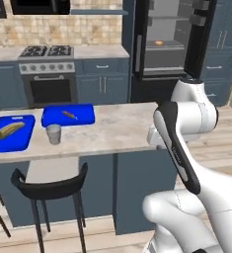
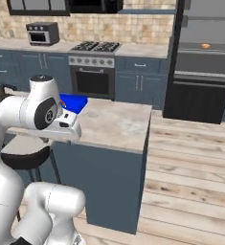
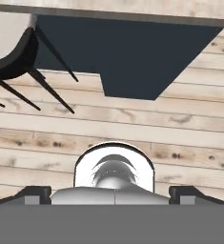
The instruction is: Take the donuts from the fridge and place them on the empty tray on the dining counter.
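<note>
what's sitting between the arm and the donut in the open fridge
The dining counter: the arm is on the near side, and the fridge with the orange-tan donut on its shelf stands beyond it. The fridge doors are open. The wood floor right of the counter looks clear.

My arm [image 1: 186,148] is folded up at the right of the left base frame, elbow high, hand tucked low pointing down; gripper [image 3: 113,193] at the bottom of the hand frame, fingertips [image 3: 35,193] spread wide, nothing between them
</note>
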